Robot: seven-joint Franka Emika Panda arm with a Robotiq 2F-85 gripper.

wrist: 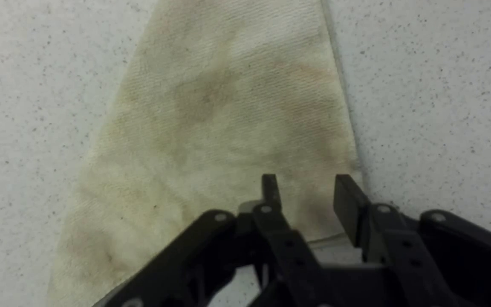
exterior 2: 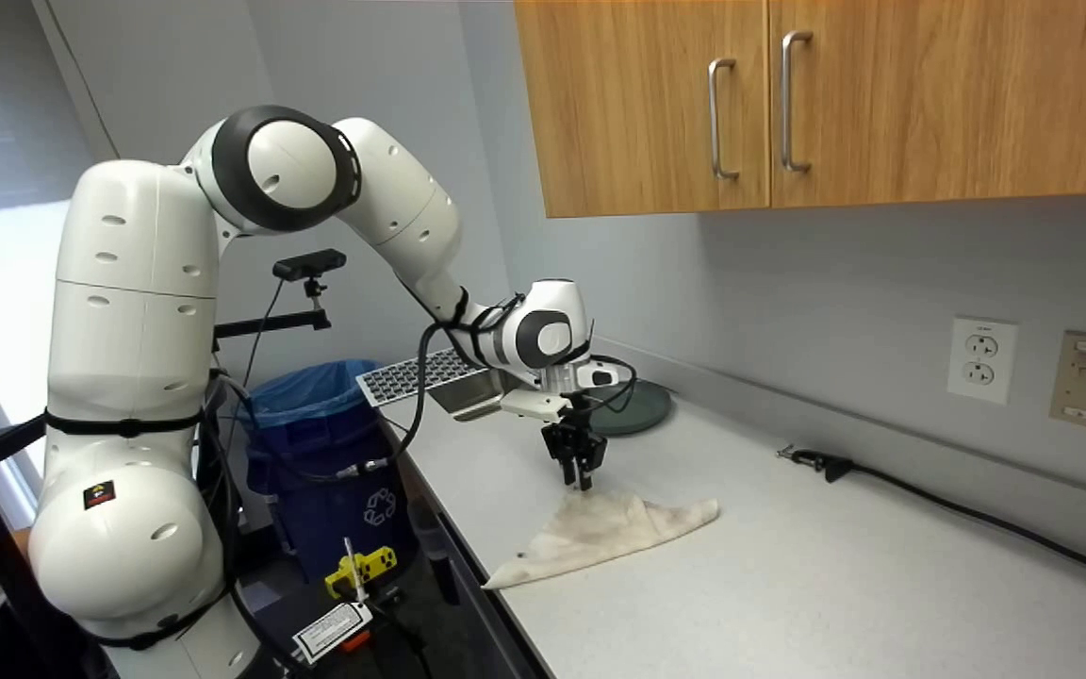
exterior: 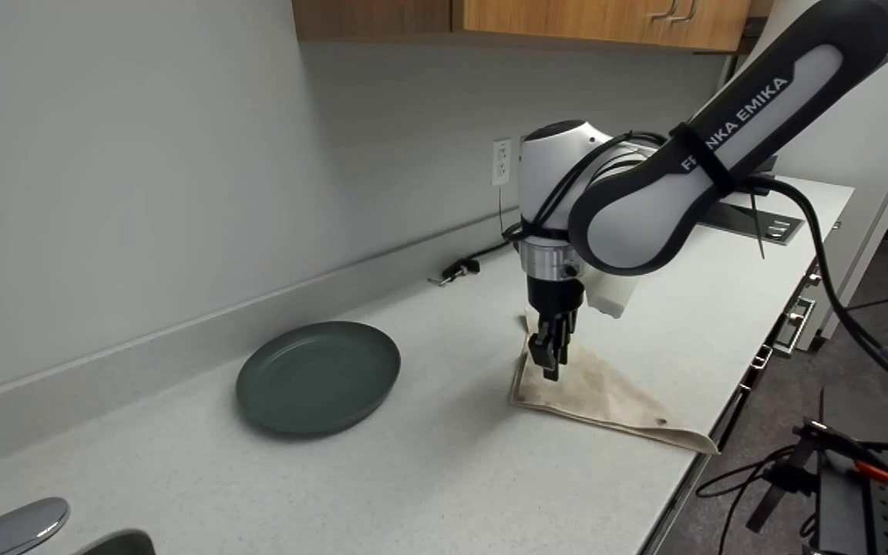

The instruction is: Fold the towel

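The beige, stained towel [exterior: 606, 393] lies on the counter in a roughly triangular shape, with stacked layers showing along its edge. In an exterior view the towel [exterior 2: 604, 539] has one corner at the counter's front edge. In the wrist view the towel [wrist: 211, 128] fills the middle, and its lower edge is partly hidden by the gripper. My gripper [wrist: 306, 177] is open with nothing between its fingers. It points down over the towel near one corner, and it shows in both exterior views [exterior: 553, 371] [exterior 2: 581, 483]. The fingertips look slightly above the cloth; contact is hard to tell.
A dark green plate [exterior: 319, 378] lies on the counter [exterior: 428, 478] near the wall. A black clamp with a cable [exterior: 461, 269] lies by the backsplash. Wooden cabinets [exterior: 606, 19] hang above. A faucet [exterior: 16, 528] is at the near corner. A sink [exterior 2: 472, 391] shows at the far end.
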